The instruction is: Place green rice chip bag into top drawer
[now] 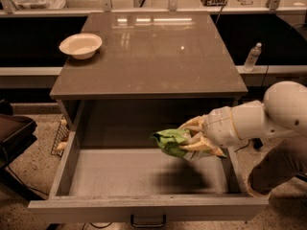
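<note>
One arm (259, 116) reaches in from beyond the right edge of the bench (158, 61), and its gripper (188, 137) is clamped tight on the green rice chip bag (168, 142). Bag is crumpled, its free end pointing toward the left edge. Top drawer (120, 174) stands pulled out below the front edge of the bench. Bag hangs over the drawer's right half, clear of the floor, with a dark shadow on the floor beneath it. Dark handle (147, 220) sits at the middle of the drawer front. Cream bowl (80, 45) rests upright on the bench top, near the back left corner. Clear bottle (252, 56) stands upright off the bench, beyond its right edge.
</note>
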Controlling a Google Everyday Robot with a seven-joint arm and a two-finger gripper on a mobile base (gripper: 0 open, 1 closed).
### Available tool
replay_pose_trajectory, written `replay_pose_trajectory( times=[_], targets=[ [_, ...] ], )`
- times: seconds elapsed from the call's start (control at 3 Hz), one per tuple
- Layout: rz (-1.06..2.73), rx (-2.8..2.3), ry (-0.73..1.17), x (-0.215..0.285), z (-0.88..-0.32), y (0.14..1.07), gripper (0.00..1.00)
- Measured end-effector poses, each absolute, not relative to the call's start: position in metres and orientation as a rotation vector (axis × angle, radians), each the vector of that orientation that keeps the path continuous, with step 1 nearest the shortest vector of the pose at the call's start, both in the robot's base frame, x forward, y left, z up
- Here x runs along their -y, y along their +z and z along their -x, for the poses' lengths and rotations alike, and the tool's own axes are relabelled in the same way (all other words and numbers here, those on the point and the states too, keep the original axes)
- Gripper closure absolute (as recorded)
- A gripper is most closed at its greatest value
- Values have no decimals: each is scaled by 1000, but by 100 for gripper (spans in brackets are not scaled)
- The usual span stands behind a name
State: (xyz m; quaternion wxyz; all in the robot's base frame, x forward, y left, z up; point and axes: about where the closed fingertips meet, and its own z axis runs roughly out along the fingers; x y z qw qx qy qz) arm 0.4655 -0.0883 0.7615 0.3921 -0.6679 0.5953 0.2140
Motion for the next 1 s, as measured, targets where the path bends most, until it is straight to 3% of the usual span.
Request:
replay_pose_trajectory(
  times=[0.33, 0.67, 1.0],
  targets=[
    [1713, -1457, 557, 71, -486, 753, 97],
    [1714, -1458, 558, 71, -484, 753, 75],
    [1718, -1455, 563, 69, -484, 752, 44]
  ],
)
